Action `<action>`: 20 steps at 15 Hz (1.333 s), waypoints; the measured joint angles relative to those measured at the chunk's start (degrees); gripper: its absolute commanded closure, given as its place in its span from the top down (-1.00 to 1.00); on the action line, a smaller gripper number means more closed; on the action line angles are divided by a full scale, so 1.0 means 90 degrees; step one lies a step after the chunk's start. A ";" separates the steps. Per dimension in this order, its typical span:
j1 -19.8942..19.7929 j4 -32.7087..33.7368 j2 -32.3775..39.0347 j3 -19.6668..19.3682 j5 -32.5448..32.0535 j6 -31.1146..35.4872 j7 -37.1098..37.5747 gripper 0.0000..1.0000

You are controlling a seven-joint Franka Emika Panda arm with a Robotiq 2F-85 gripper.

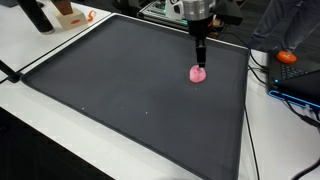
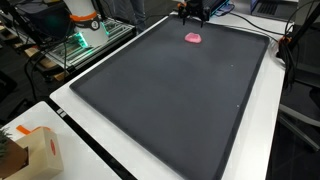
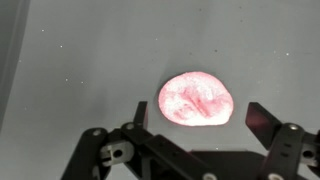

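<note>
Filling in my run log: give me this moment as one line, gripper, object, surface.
gripper: open | position: just above pink lump | held: nothing | lump on: dark mat | contact: cannot tell

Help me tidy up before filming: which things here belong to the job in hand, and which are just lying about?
Job in hand: pink lump; gripper, jaws open over it; dark mat under it.
Lying about: orange thing beside the mat; cardboard box; cables.
</note>
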 measured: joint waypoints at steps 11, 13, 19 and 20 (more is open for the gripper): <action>0.0190 -0.0421 0.0523 0.0116 0.0098 0.1722 0.0152 0.77; 0.0190 -0.0433 0.0593 0.0112 0.0098 0.1847 0.0164 0.40; 0.0190 -0.0419 0.0660 0.0105 0.0097 0.1928 0.0199 -0.54; 0.0190 -0.0417 0.0660 0.0104 0.0096 0.1928 0.0218 -0.67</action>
